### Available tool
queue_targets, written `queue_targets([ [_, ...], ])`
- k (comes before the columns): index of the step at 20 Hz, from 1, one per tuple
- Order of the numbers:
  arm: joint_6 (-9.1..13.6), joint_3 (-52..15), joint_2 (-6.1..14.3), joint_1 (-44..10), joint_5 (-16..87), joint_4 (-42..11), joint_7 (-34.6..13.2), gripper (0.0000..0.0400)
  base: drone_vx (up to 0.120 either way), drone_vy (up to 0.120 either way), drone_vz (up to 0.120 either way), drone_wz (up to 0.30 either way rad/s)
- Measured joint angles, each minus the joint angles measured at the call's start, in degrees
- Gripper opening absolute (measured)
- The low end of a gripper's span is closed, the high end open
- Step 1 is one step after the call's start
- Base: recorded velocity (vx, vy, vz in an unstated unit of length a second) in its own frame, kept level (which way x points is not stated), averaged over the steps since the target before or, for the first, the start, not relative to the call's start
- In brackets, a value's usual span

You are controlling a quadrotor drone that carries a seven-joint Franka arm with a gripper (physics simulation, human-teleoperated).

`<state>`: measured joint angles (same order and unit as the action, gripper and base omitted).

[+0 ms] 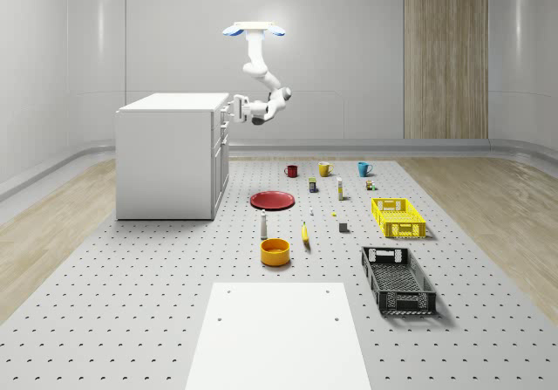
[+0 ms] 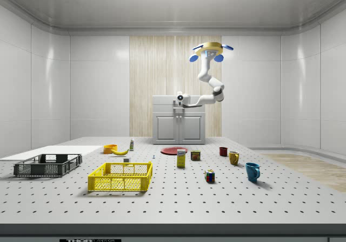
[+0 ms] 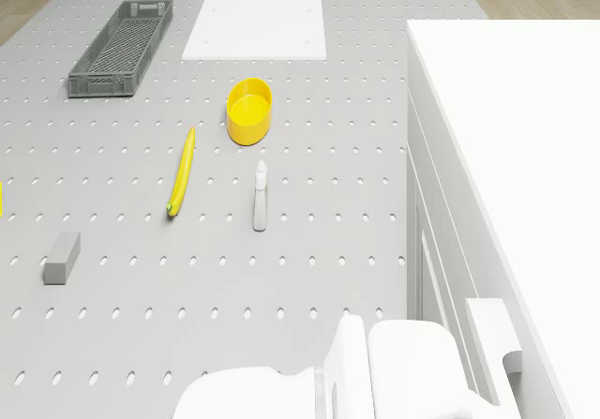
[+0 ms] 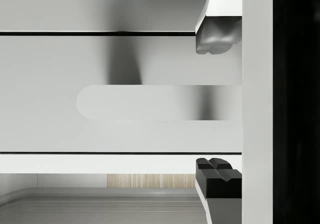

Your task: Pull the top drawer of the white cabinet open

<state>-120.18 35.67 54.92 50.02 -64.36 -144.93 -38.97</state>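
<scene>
Drone (image 1: 254, 30) hovers beside the white cabinet (image 1: 166, 154), high at its front. Gripper (image 4: 218, 101) spread wide, one finger at 12 o'clock and one at 6 o'clock of the top drawer (image 4: 100, 58) handle (image 4: 150, 102), not touching.

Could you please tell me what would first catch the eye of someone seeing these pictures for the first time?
The blue-rotored drone hovers beside the white cabinet, its white arm bent down to bring the gripper against the cabinet's top drawer front; the jaws stand open about the pale handle bar. On the perforated grey table, the yellow mesh crate stands out.
</scene>
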Motion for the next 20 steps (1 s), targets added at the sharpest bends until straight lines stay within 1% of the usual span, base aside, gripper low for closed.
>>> queue_targets([
  [20,0.55,-2.13,-2.05,-1.41,-2.94,0.21,1.33,0.0305,0.000,0.000,0.000,0.000],
])
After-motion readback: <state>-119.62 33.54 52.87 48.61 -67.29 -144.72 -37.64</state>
